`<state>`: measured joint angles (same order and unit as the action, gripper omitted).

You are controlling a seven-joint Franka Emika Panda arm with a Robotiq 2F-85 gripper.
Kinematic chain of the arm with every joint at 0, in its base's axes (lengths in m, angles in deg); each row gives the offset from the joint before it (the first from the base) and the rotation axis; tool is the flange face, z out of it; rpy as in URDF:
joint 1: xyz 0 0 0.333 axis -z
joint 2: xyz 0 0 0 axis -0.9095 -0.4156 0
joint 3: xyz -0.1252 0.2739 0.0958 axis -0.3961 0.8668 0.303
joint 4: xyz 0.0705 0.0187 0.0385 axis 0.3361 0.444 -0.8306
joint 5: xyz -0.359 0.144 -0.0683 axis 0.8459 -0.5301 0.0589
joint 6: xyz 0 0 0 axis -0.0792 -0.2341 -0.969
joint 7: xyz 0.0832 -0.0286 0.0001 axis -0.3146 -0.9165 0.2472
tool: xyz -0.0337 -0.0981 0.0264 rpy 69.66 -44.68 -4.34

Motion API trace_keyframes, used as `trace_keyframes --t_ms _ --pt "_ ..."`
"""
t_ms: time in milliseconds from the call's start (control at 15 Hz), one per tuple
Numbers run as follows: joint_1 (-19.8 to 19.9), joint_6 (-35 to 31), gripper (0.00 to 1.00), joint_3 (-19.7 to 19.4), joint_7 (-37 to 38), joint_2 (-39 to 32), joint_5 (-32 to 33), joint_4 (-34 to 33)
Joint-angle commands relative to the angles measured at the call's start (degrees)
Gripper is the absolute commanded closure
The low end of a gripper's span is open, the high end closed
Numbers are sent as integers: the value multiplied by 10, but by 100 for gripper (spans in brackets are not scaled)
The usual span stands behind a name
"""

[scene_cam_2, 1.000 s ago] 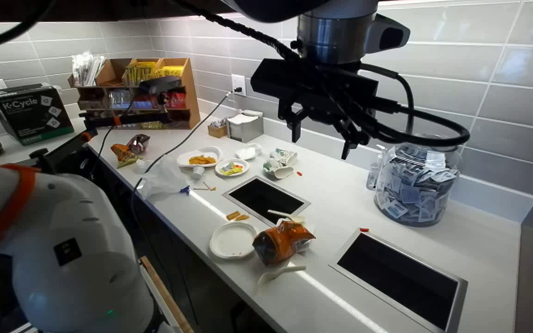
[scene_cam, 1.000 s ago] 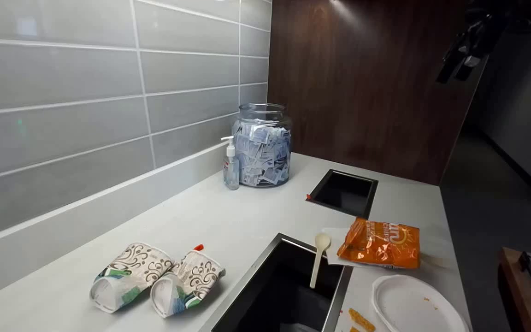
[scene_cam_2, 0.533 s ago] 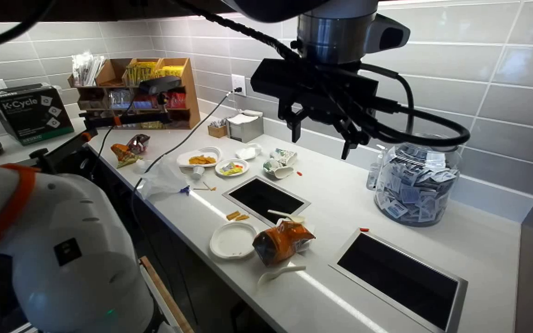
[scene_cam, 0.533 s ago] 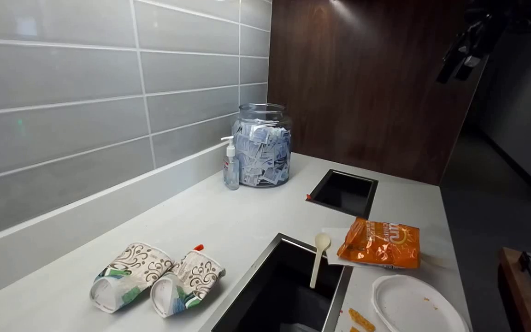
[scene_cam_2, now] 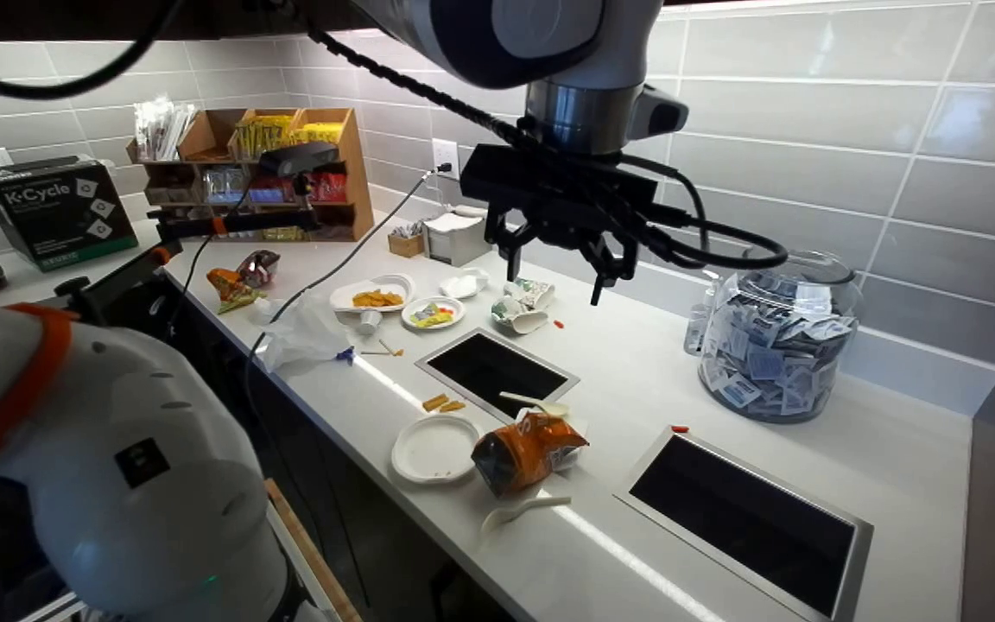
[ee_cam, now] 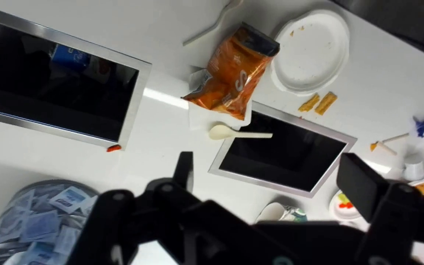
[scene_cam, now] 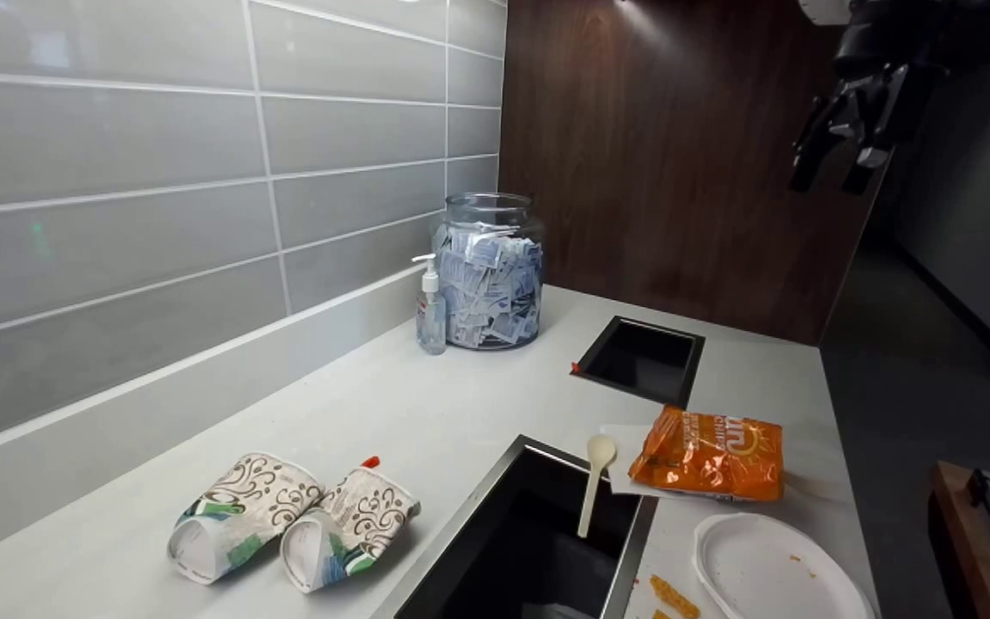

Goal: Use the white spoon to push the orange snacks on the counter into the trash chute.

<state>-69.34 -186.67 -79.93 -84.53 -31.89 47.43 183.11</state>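
The cream-white spoon [scene_cam_2: 549,407] lies over the corner of a dark metal-rimmed opening [ee_cam: 261,182], its handle over the hole; it also shows in the wrist view [ee_cam: 243,135]. The open orange snack bag [ee_cam: 234,71] lies beside it on the pale counter [scene_cam_2: 618,380]. Loose orange snack pieces [ee_cam: 325,103] lie between that opening and the white plate. A longer dark opening [ee_cam: 133,105] lies further along. I cannot tell which is the trash chute. My gripper [scene_cam_2: 554,288] is open and empty, high above the counter; in the wrist view [ee_cam: 267,156] its fingers are wide apart.
A large glass jar [scene_cam_2: 778,354] and a pump bottle [scene_cam: 431,314] stand by the tiled wall. Crumpled paper cups [scene_cam: 246,516] lie near the spoon's opening. A white plate [scene_cam_2: 435,447] and a second pale spoon [scene_cam_2: 510,514] lie near the front edge.
In both exterior views the arm and gripper have moved leftward in the picture, and the fingertips sit a little lower. The spoon, bag, snack pieces and plate have not moved.
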Motion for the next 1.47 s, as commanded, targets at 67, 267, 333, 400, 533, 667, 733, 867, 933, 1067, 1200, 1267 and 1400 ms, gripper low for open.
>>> trace_keyframes --t_ms 67,267,333,400,533,667,733,867,933,1067,1200,1267,1400 --pt "-40 -72 0 41 -80 -49 -3 38" --pt "-67 -169 0 66 -129 -88 -14 67" --pt "-84 -187 0 69 -148 -103 -31 70" --pt "-98 -197 0 69 -169 -118 -50 69" --pt "-73 -182 0 88 -145 -106 -39 66" --pt "-80 -188 0 91 -155 -121 -45 65" --pt "-80 -188 0 91 -158 -123 -46 65" --pt "-80 -188 0 90 -160 -123 -46 64" --pt "-93 -194 0 81 -184 -131 -60 66" --pt "-116 -229 0 80 -233 -168 -81 74" --pt "-129 -259 0 91 -283 -202 -97 79" --pt "-137 -280 0 97 -309 -220 -106 83" --pt "-146 -327 0 112 -356 -259 -128 86"
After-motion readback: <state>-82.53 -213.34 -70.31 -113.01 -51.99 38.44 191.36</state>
